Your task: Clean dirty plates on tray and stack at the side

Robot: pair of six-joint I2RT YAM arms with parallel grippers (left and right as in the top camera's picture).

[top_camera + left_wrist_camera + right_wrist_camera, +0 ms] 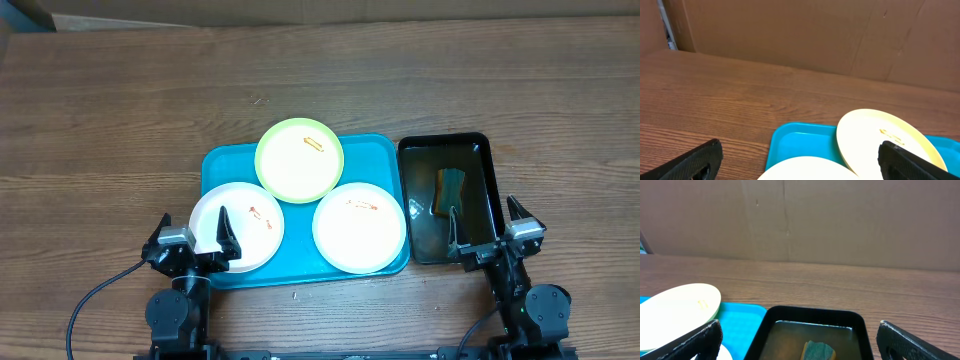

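Three plates lie on the teal tray (225,165). A pale yellow-green one (299,160) sits at the back, a white one (240,228) at the front left and another white one (359,227) at the front right. Each carries a small smear, orange-red on the white plates and yellow on the yellow-green one. My left gripper (196,225) stands open at the near edge, its jaws held high above the left white plate's (810,170) near rim without touching it. In the left wrist view the yellow-green plate (875,140) shows beyond. My right gripper (485,215) is open and empty at the near end of the black tray.
A black tray (490,160) of brownish water holds a green-and-yellow sponge (450,190) just right of the teal tray. A cardboard wall (800,220) closes the far side. A black cable (100,295) loops at the front left.
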